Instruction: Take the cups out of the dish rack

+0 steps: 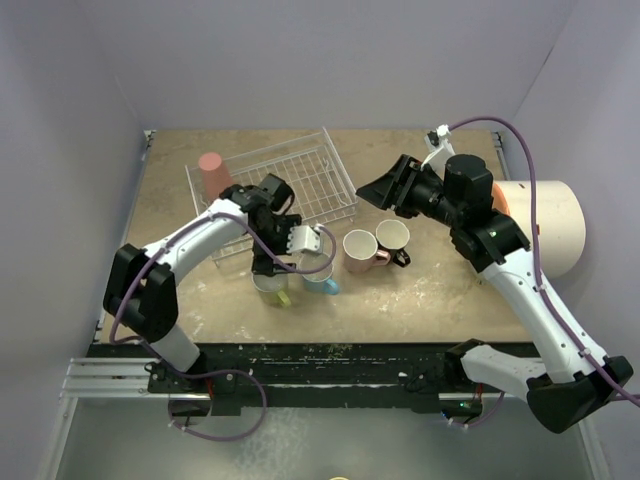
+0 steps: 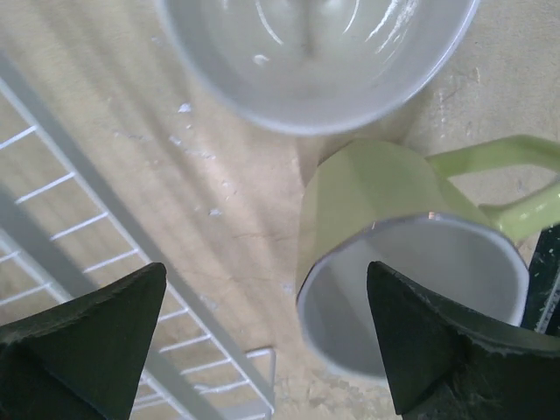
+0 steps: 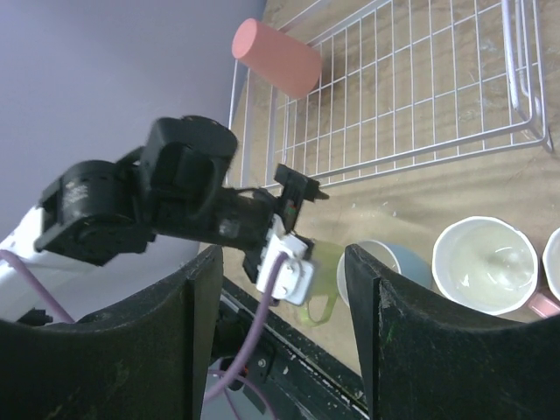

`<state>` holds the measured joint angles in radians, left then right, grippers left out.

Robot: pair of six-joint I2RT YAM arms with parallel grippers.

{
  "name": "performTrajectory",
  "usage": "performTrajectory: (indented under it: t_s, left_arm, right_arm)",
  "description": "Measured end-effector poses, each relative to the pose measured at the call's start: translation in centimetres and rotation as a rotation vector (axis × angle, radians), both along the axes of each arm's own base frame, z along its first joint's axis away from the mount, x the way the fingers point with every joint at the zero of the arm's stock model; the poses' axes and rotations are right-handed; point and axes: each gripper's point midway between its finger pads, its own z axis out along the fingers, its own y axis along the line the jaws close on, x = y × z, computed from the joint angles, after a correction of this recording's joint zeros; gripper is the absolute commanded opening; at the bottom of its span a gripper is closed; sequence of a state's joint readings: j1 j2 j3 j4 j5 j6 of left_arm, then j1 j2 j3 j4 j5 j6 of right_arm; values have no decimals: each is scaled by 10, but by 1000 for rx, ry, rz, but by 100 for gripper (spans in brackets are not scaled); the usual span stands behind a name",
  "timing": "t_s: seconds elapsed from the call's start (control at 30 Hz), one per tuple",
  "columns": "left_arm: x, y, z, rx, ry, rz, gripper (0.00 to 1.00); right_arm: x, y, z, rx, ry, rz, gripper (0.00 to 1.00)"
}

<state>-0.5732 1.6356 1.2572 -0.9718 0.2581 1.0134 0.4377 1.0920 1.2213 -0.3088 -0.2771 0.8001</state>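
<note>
The white wire dish rack [image 1: 300, 175] holds one coral-red cup [image 1: 212, 172], standing on end. Four cups stand upright on the table in front of it: yellow-green [image 1: 276, 288], light blue [image 1: 323, 280], pink [image 1: 358, 250] and black [image 1: 394, 238]. My left gripper [image 1: 270, 262] is open right over the yellow-green cup [image 2: 385, 192]. One finger [image 2: 437, 341] hangs over the cup's mouth, the other [image 2: 87, 341] over the rack's edge. Neither finger grips the cup. My right gripper [image 1: 385, 190] hovers open and empty near the rack's right end.
A big cream cylinder [image 1: 545, 225] lies at the right edge, behind the right arm. The light blue cup's rim [image 2: 315, 61] is close beside the yellow-green one. The rack's wire edge [image 2: 96, 219] runs under the left gripper. Purple walls close in the table.
</note>
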Motion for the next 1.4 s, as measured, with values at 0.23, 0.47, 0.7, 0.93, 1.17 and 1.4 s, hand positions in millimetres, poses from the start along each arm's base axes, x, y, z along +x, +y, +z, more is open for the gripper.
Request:
performTrajectory:
  t_s: [0.23, 0.47, 0.7, 0.93, 1.17, 1.4]
  left_arm:
    - [24, 34, 75, -46, -60, 110, 99]
    - [97, 130, 156, -160, -310, 515, 99]
    - [175, 198, 151, -320, -384, 943, 99]
    - [210, 189, 116, -438, -283, 1082, 99]
    - [228, 182, 105, -502, -252, 1128, 99]
    - [242, 182, 86, -518, -231, 1157, 100]
  right_arm:
    - [0, 0, 0, -3, -2, 1, 62]
    - [0, 0, 0, -5, -5, 3, 64]
    - [0, 0, 1, -3, -7, 3, 67]
    - [-5, -2, 7, 4, -24, 3, 68]
    - [-5, -2, 6, 5, -25, 3, 69]
    - [-5, -2, 6, 5, -25, 3, 70]
